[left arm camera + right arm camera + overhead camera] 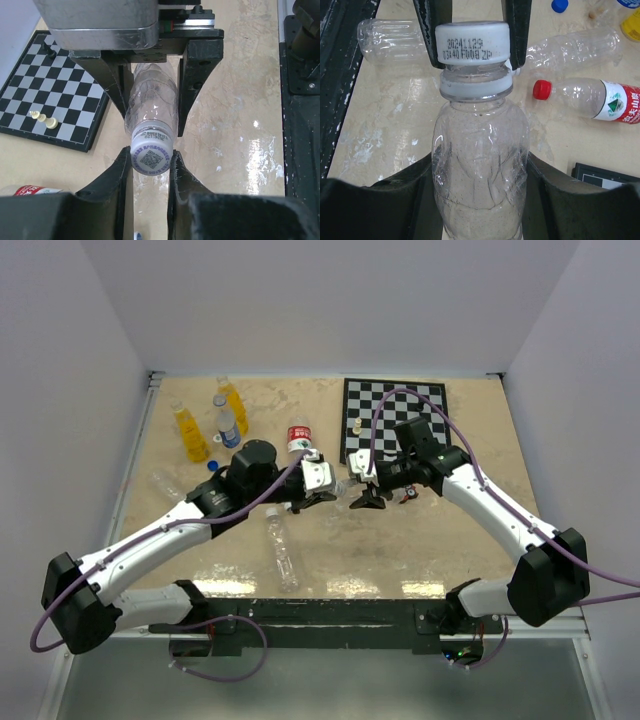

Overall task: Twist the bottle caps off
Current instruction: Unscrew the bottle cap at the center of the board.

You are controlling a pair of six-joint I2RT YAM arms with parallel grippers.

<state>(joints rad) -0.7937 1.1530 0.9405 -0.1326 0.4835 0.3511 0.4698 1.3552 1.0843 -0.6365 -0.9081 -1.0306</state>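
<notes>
The white cap (472,42) is clamped in the left gripper (150,159); the right gripper (479,172) grips the clear bottle (152,100) by its body, midair. Long axis runs gripper to gripper, cap end pointing into the left gripper.

A robot lab test booth: plain white walls (300,300) box in a beige tabletop (420,550).

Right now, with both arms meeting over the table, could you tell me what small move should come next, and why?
Probably rotate the left pincer to keep unscrewing. Its jaws are shut on the white cap, while the right pincer clamps the body of the clear bottle, so it looks braced against the twist. The cap sits raised off the neck ring.
</notes>
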